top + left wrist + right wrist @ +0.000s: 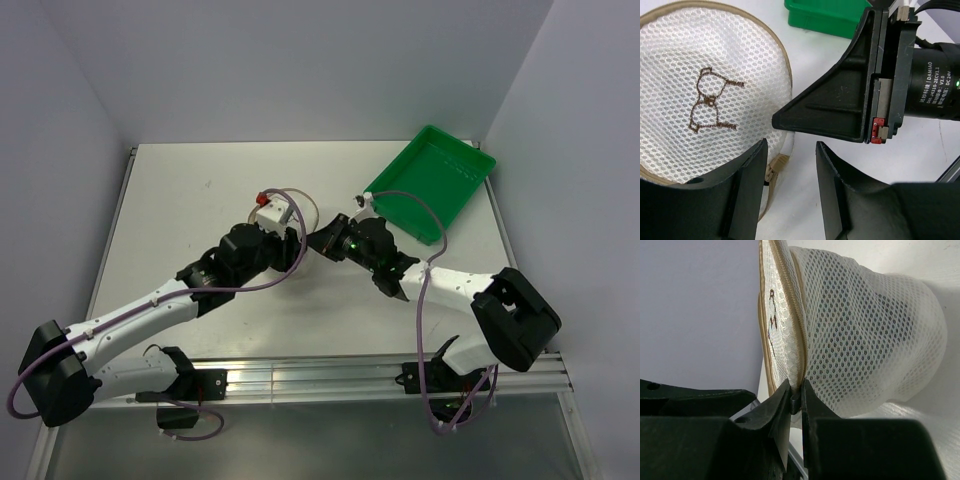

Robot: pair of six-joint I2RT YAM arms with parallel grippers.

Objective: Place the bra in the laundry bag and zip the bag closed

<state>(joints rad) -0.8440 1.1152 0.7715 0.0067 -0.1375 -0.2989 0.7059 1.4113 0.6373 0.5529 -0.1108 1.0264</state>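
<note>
Table (pixel 180 200) is the biggest thing here, white and flat. The left arm (pixel 130 315) and the right arm (pixel 460 285) reach in over it and meet in the middle. The green tray (pixel 430 180) sits at the far right corner, apart from them.

The laundry bag (pixel 705 65) is held up by its rim, between the two grippers. From above, the arms cover it, so it can hardly be seen there. A dark shape shows through the mesh. I think that is the bra (pixel 875 315), already inside.

The right gripper (pixel 796 390) is pressed together on the tan rim of the bag, pinching it. The left gripper (pixel 791 150) is spread, with nothing between its fingers. It is just beside the bottom edge of the bag's round face.

So the step now looks like the zipping. Next, the left gripper needs to find the little zip pull, pinch it, and slide it round the rim while the right one holds the bag.

Some things are hard to see. I cannot find the zip pull. I cannot tell how much of the zip (pixel 801 340) is shut. The bra is only a dark blur, with no straps showing. The black fingers hide the near part of the bag.
</note>
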